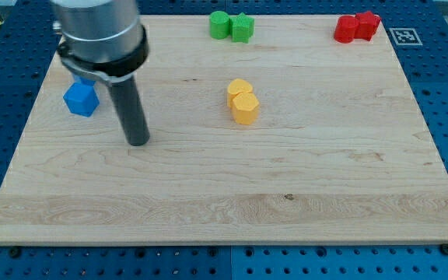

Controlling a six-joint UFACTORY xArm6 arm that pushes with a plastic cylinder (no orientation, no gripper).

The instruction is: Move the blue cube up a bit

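The blue cube sits near the board's left edge, in the upper left. A second blue piece shows just above it, mostly hidden behind the arm's housing. My tip rests on the board to the right of the blue cube and a little below it, apart from it.
Two yellow blocks touch each other at the board's centre. A green cylinder and a green star-like block sit at the top middle. Two red blocks sit at the top right. The wooden board lies on a blue pegboard.
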